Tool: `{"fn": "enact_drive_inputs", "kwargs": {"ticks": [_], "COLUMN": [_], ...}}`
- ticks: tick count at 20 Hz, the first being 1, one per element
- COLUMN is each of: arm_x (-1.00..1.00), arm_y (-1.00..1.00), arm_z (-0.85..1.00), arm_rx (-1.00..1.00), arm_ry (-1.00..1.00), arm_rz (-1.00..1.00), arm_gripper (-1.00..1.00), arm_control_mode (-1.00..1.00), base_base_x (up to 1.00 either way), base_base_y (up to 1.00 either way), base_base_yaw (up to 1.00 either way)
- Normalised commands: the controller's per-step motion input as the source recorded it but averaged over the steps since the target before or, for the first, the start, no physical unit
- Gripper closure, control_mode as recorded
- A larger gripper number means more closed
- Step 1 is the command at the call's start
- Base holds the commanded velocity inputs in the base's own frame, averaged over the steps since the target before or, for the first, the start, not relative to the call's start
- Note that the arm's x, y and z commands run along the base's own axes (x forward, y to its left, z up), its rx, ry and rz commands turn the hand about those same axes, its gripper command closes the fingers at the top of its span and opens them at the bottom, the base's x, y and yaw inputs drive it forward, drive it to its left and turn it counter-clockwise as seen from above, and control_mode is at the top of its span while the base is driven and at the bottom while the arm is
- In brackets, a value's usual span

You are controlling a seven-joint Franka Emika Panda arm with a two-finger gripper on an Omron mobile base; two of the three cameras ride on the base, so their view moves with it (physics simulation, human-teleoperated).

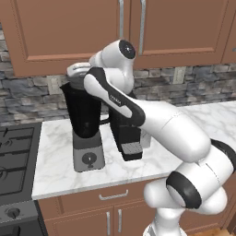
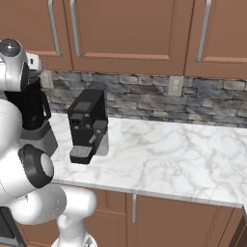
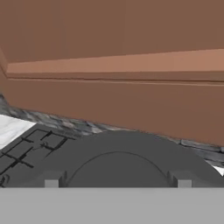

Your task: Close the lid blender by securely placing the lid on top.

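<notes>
The blender (image 1: pixel 84 113) stands on the counter's left part, a dark jar with a side handle on a grey base with a round knob. It also appears at the left edge of the right base view, the blender (image 2: pixel 30 107) half behind my arm. My gripper (image 1: pixel 77 73) hovers right at the jar's mouth. In the hand view the lid (image 3: pixel 118 155) is a dark grey round disc filling the lower middle, and my gripper (image 3: pixel 118 183) has its fingertips (image 3: pixel 51 182) pressed against either side of the lid's raised centre. Whether the lid touches the jar rim is hidden.
A black coffee machine (image 1: pixel 126 136) stands just right of the blender, also seen as the coffee machine (image 2: pixel 87 124). The stove (image 1: pixel 16 156) lies to the left. Wooden wall cabinets (image 1: pixel 69 32) hang close above the jar. Open marble counter (image 2: pixel 169 149) stretches to the right.
</notes>
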Motion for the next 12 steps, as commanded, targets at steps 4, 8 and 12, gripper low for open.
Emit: {"fn": "enact_drive_inputs", "kwargs": {"ticks": [4,8,12], "arm_x": [0.10,0.00,0.00], "arm_y": [0.18,0.02,0.12], "arm_z": [-0.23,-0.41,-0.32], "arm_rx": [0.00,0.00,-0.06], "arm_ry": [0.00,0.00,0.00], "arm_rz": [0.00,0.00,0.00], "arm_gripper": [1.00,1.00,1.00], "arm_control_mode": [-1.00,-1.00,-1.00], "base_base_x": [0.00,0.00,0.00], "base_base_y": [0.00,0.00,0.00], "base_base_yaw": [0.00,0.00,0.00]}}
